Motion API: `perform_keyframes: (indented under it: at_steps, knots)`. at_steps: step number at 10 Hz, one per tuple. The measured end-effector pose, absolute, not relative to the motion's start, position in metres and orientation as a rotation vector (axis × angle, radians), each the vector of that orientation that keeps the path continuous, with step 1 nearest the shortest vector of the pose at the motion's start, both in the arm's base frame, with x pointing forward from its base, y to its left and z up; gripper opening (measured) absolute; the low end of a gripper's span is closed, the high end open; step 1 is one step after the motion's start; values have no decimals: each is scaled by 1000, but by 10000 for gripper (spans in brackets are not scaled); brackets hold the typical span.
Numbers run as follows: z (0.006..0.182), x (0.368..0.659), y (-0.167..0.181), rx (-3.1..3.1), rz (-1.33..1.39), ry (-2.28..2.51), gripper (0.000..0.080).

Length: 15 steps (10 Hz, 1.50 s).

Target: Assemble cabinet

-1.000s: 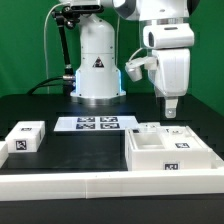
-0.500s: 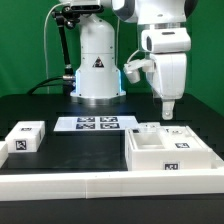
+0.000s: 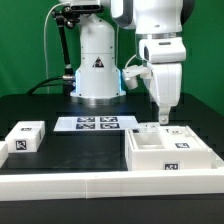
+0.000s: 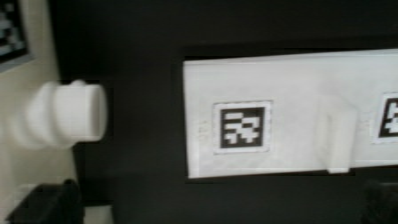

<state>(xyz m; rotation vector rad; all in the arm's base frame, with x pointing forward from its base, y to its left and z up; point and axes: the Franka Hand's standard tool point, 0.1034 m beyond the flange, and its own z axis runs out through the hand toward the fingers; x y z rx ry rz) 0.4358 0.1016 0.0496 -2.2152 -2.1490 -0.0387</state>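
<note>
— Where's the cabinet [image 3: 172,152]?
— I see it on the desk [image 3: 75,146], at the exterior view's right.
— End effector [image 3: 163,119]?
— Spread wide, empty, hovering over the cabinet's far edge.

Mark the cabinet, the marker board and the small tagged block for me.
cabinet [image 3: 150,161], exterior view, front wall.
marker board [image 3: 97,123], exterior view, middle of its top.
small tagged block [image 3: 30,129], exterior view, top face.
</note>
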Motion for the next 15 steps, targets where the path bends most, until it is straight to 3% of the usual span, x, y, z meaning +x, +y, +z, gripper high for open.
perform_keyframes:
  at_steps: [5,11,13,14,15]
  knots:
    - [27,410,102,-2214,-87,-2128,797]
    - [21,408,103,-2214,-90,-2116,771]
    - [18,406,102,-2212,-83,-2110,499]
    - [17,405,102,-2210,-79,-2108,298]
    - [16,404,102,-2210,-78,-2107,159]
